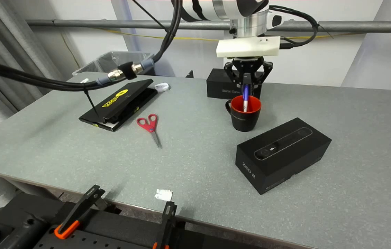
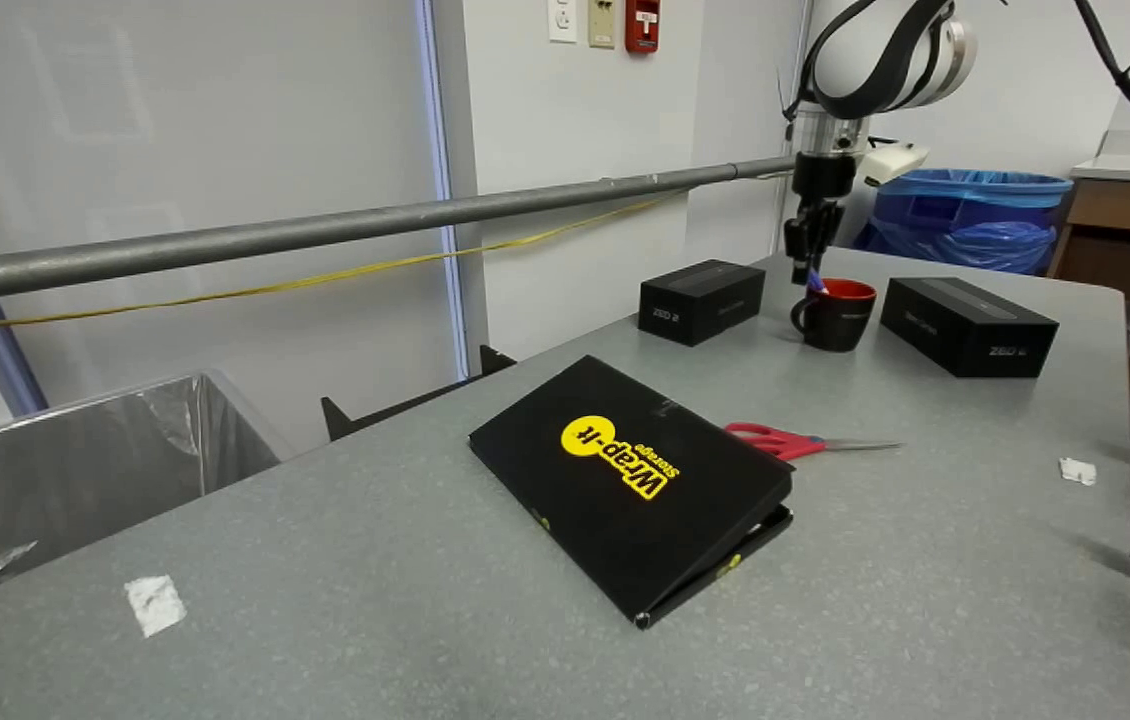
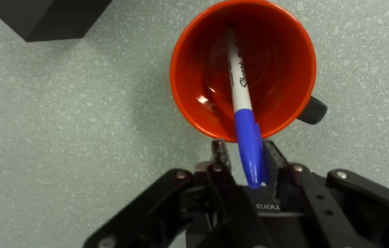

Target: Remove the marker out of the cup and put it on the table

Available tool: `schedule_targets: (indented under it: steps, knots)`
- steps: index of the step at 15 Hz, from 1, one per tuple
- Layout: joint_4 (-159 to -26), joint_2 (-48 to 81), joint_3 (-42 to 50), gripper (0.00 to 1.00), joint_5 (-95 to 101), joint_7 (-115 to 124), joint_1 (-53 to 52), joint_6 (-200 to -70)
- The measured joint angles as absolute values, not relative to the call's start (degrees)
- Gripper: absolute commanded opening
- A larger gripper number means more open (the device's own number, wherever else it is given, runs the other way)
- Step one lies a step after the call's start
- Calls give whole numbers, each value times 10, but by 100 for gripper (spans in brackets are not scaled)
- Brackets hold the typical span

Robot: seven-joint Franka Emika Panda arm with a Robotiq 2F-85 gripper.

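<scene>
The cup, black outside and red inside, stands upright on the grey table; it also shows in an exterior view and in the wrist view. The marker, white with a blue cap, leans inside the cup with its cap sticking out over the rim; it shows in both exterior views. My gripper is partly open just above the cup. The cap lies between its fingers, close to the right finger in the wrist view, with a gap to the left one.
A black box stands behind the cup, partly under the gripper. Another black box lies in front of it. Red-handled scissors and a flat black box lie to the side. A metal rail runs along the wall.
</scene>
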State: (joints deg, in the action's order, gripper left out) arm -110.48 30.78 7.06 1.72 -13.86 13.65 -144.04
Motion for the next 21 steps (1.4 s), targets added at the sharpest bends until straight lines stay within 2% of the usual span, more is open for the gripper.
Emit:
schedule_targets:
  steps: [1, 2, 8, 13, 17, 21]
  knots:
    - [-1104, 308, 71, 0, 17, -139, 137, -1440]
    - [-1103, 308, 70, 4, 17, -139, 137, -1440]
    - [-1112, 285, 75, 4, 19, -138, 138, -1439]
    - [-1169, 175, 79, 4, 27, -140, 136, -1436]
    - [-1224, 68, 69, 4, 28, -158, 121, -1365]
    - [-1278, 37, 46, 4, 60, -154, 82, -1302]
